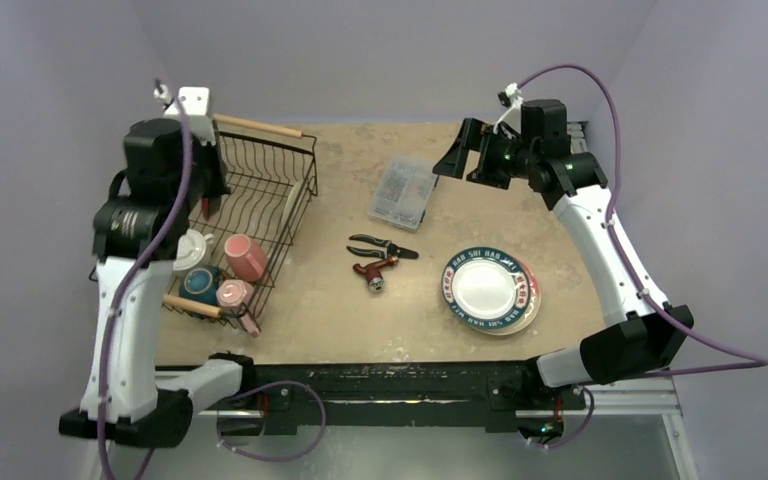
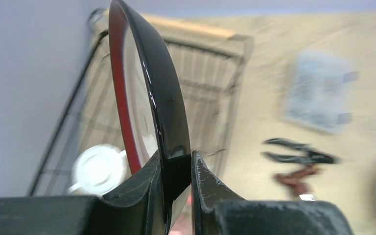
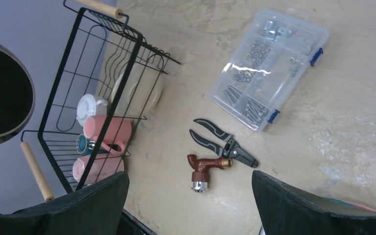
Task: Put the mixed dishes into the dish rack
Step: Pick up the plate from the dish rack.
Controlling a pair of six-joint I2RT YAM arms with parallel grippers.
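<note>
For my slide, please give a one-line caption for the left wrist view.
Left gripper pinches the black-and-red-rimmed plate by its edge above the dish rack, where a white cup lies.

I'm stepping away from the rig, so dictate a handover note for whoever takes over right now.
Left gripper: shut on the red-black-rimmed plate, held on edge over the dish rack.
Right gripper: open, empty, raised over the table's far right.
Done: white cup, two pink mugs and a cream dish in the rack.
Left: slot the held plate, then load the teal-patterned plate stack from the table.
</note>
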